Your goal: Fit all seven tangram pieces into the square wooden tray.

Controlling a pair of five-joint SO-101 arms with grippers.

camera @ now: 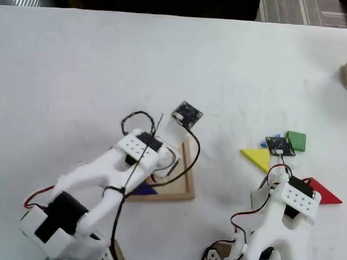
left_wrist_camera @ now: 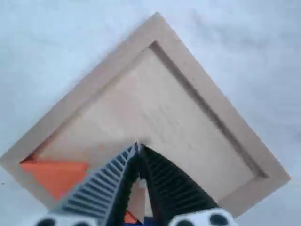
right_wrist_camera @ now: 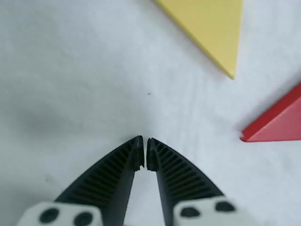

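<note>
Left gripper (left_wrist_camera: 139, 149): tips pinched together, nothing between, over tray (camera: 188, 165), lower centre of high view. Orange piece (left_wrist_camera: 54, 174) in tray corner. Right gripper (right_wrist_camera: 143, 153): closed, empty. Yellow triangle (camera: 258, 157), green square (camera: 297, 140), red triangle (camera: 326, 194) loose at centre-right.

Bright, even light from above washes the white table (camera: 79, 64) to a pale, nearly uniform tone in the high view, with soft, faint shadows close under the two arms. The left wrist view shows the wooden tray (left_wrist_camera: 202, 84) flatly lit, a thin line of shade under its inner rim and a paler sheen across its floor. In the right wrist view, a dim grey smudge of shadow lies beside the right gripper (right_wrist_camera: 143, 146), and the yellow triangle (right_wrist_camera: 211, 28) and red piece (right_wrist_camera: 277, 125) are evenly lit.
</note>
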